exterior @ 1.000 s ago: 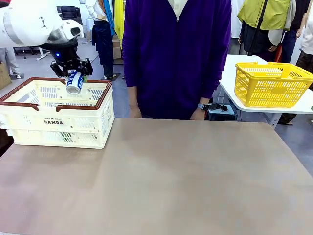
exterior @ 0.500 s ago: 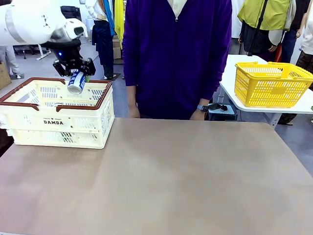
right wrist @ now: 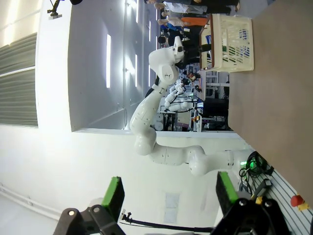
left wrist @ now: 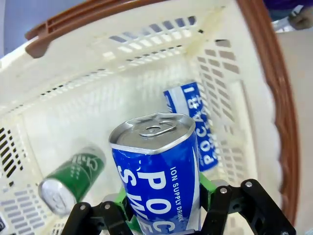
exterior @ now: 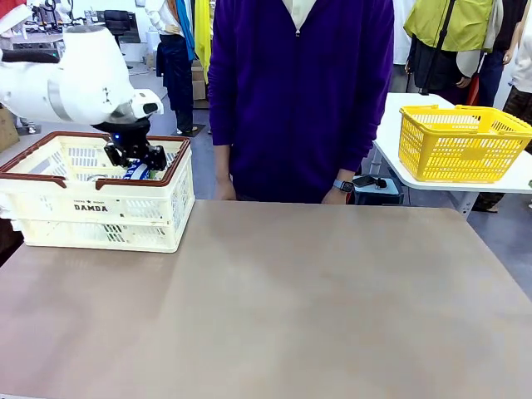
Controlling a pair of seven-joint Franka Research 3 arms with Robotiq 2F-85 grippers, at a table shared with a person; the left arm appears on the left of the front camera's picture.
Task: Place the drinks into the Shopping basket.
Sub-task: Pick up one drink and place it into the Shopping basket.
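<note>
Bench (exterior: 316, 307) surface nearest us carries no drinks, so we judge the task close to its end: no can waits outside the basket in the front view.

Farther back, at the bench's left rear, stands the Shopping basket (exterior: 100, 218), cream-white with a brown rim and the word DAMDA on its side. We see the left claw (exterior: 135, 160) lowered inside its rim. In the left wrist view its green pads are clamped on a blue can (left wrist: 159, 171), held top-forward above the basket floor. That can is not yet released, so the step in hand is the lowering and letting go.

Count of drinks, as far as we can see:
- Blue cans: two. One is in the left claw; a second blue can (left wrist: 191, 122) lies on the basket floor against a slotted wall.
- Green cans: one. The green can (left wrist: 73, 178) lies on its side on the basket floor, apart from the second blue can.
- Total: three, two placed and one in the grip.

The right claw (right wrist: 168, 193) is raised away from the work with its jaws wide apart and nothing between them.

Beyond the bench stands a person in a purple top (exterior: 299, 91), hands (exterior: 223, 189) at the far edge holding nothing. On a separate white table sits one yellow basket (exterior: 461, 143), no part of this task.
</note>
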